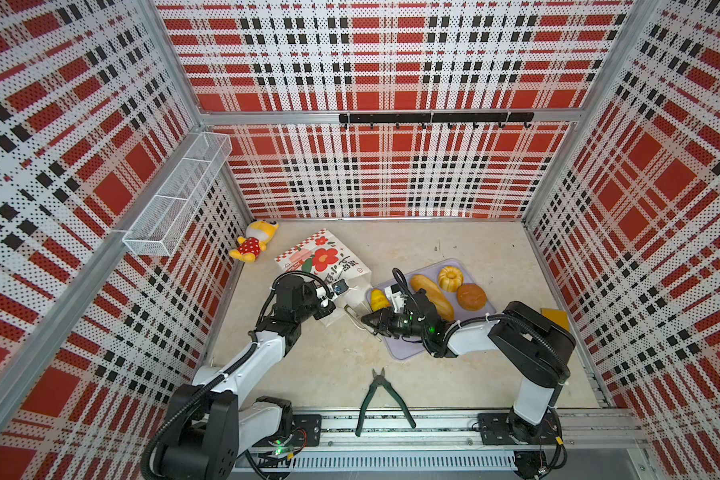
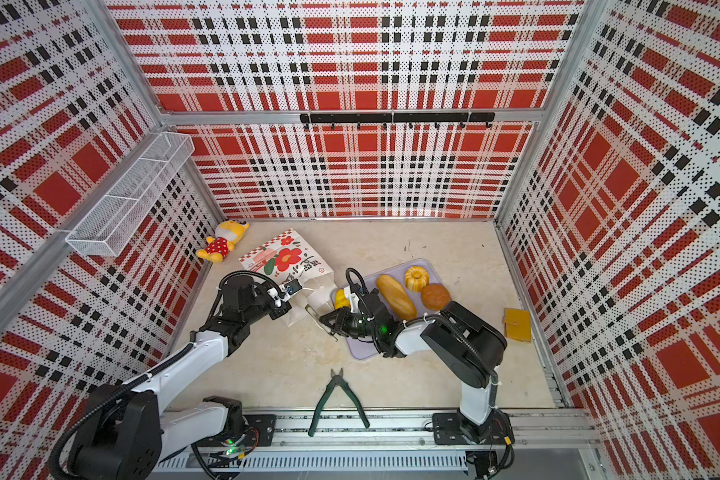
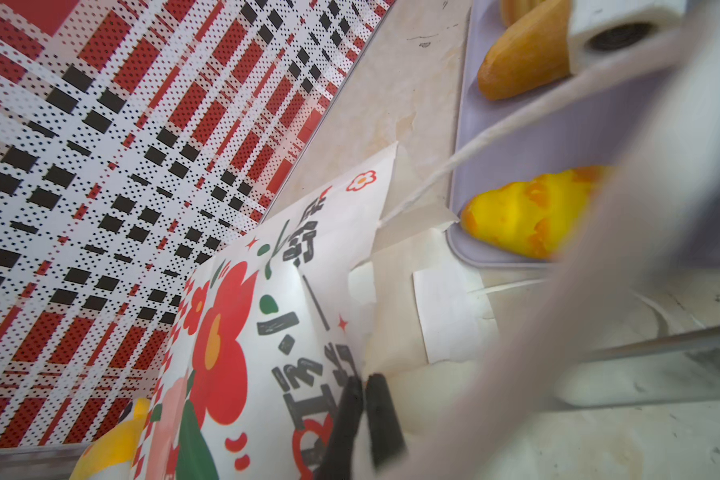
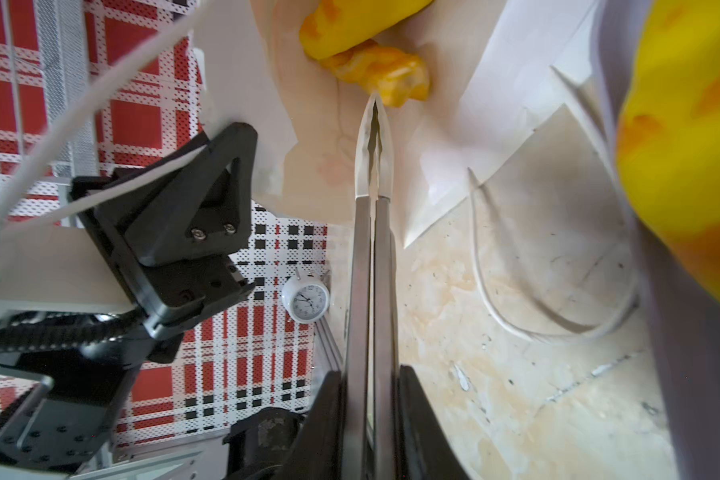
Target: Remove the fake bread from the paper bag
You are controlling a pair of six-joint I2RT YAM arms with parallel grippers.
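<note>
The paper bag (image 1: 323, 262) (image 2: 285, 262) lies on its side, mouth toward the tray. My left gripper (image 3: 364, 380) (image 1: 328, 315) is shut on the paper bag's (image 3: 267, 316) mouth edge. My right gripper (image 4: 371, 374) (image 1: 366, 320) is shut on metal tongs (image 4: 373, 166), squeezed together. The tongs' tips touch the near end of a yellow-orange twisted bread (image 4: 385, 77) inside the bag; I cannot tell whether they pinch it. On the lilac tray (image 1: 404, 353) lie a long loaf (image 1: 432, 297), a fluted cake (image 1: 449, 278), a round bun (image 1: 471, 296) and a yellow croissant (image 1: 379, 300).
A yellow plush doll (image 1: 252, 245) lies in the back left corner. Green pliers (image 1: 381, 399) rest near the front rail. A yellow square (image 1: 555, 318) sits by the right wall. A wire basket (image 1: 179, 191) hangs on the left wall. A bag handle cord (image 4: 537, 291) loops on the floor.
</note>
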